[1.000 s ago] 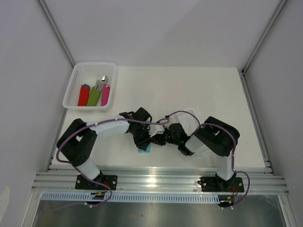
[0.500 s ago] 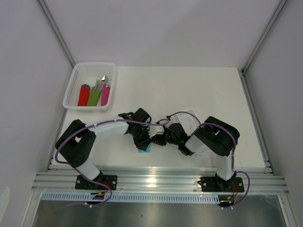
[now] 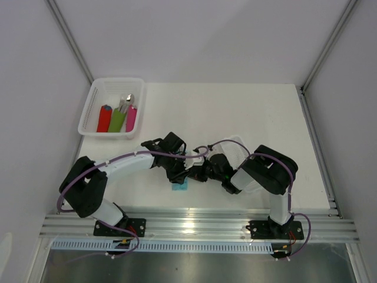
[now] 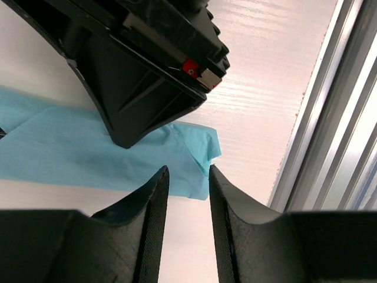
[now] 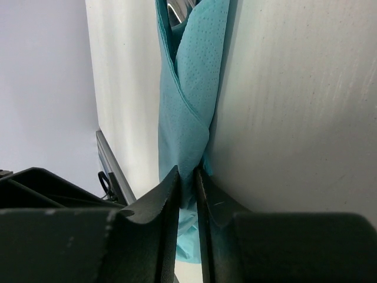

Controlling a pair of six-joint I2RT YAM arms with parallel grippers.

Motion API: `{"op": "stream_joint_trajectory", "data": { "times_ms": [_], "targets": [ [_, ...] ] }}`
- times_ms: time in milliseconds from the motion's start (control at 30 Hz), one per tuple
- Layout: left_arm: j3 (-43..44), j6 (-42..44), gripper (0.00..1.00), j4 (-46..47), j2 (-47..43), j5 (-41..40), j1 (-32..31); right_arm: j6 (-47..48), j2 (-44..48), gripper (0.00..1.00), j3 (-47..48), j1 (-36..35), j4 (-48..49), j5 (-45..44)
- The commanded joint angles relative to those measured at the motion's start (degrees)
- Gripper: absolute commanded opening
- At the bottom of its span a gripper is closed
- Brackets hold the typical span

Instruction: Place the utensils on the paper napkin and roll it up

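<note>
White table between pale walls, with both arms bent inward toward its near edge. At that spot the right gripper has its fingers drawn almost together on the twisted end of the paper napkin, the teal sheet passing through the slit between them and out again on the near side. Farther along, the napkin is wrapped lengthwise into a loose roll, and a shiny bit of the utensils peeps from its far end. Facing it from the left, the left gripper stands with a narrow gap; the near end of the napkin shows in that gap, but no clear pinch on the paper can be made out. From above, the teal roll lies just left of centre, close to the near edge, largely hidden under the two wrists. An aluminium rail runs along the near side, just beyond the table's edge. Well apart, at the far left corner, a white basket holds red, green and pink rolls with silver tips poking out.
</note>
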State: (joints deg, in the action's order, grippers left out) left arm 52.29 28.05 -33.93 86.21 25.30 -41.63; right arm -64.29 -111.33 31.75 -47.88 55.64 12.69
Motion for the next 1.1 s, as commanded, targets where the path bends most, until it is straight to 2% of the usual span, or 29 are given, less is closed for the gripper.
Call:
{"op": "stream_joint_trajectory", "data": {
  "times_ms": [0,333,533,700,833,900,1000,1067],
  "targets": [
    [2.02,0.34,0.36,0.97,1.31,-0.16,-0.47,1.89,-2.49,0.20,-1.34,-0.11,-7.30,-3.19],
    [1.24,-0.55,0.30,3.17,7.04,-3.59,-0.91,1.80,-2.31,0.21,-1.25,-0.02,-7.47,-3.11],
    [-0.26,0.25,0.31,3.79,7.47,-4.64,-2.06,1.71,-2.14,0.38,-1.07,-0.11,-8.17,-3.28],
    [-1.93,0.86,0.31,4.93,7.48,-5.00,-2.06,0.66,-4.24,0.42,-0.90,-0.29,-6.60,-2.14],
    [-2.99,1.92,0.32,6.24,6.60,-5.17,-2.06,-1.27,-6.53,0.31,-1.25,-0.20,-3.96,-2.05],
    [-3.34,2.27,0.33,6.25,6.34,-5.00,-1.97,-1.71,-6.88,0.17,-1.25,-0.11,-3.52,-2.23],
    [-3.07,2.62,0.37,5.55,5.46,-3.34,-1.88,-1.72,-6.97,0.06,-1.51,0.06,-2.64,-2.14],
    [-2.99,2.62,0.39,4.50,3.70,-2.37,-1.79,-1.45,-6.45,0.03,-1.77,0.07,-2.73,-2.23]
  ]
}}
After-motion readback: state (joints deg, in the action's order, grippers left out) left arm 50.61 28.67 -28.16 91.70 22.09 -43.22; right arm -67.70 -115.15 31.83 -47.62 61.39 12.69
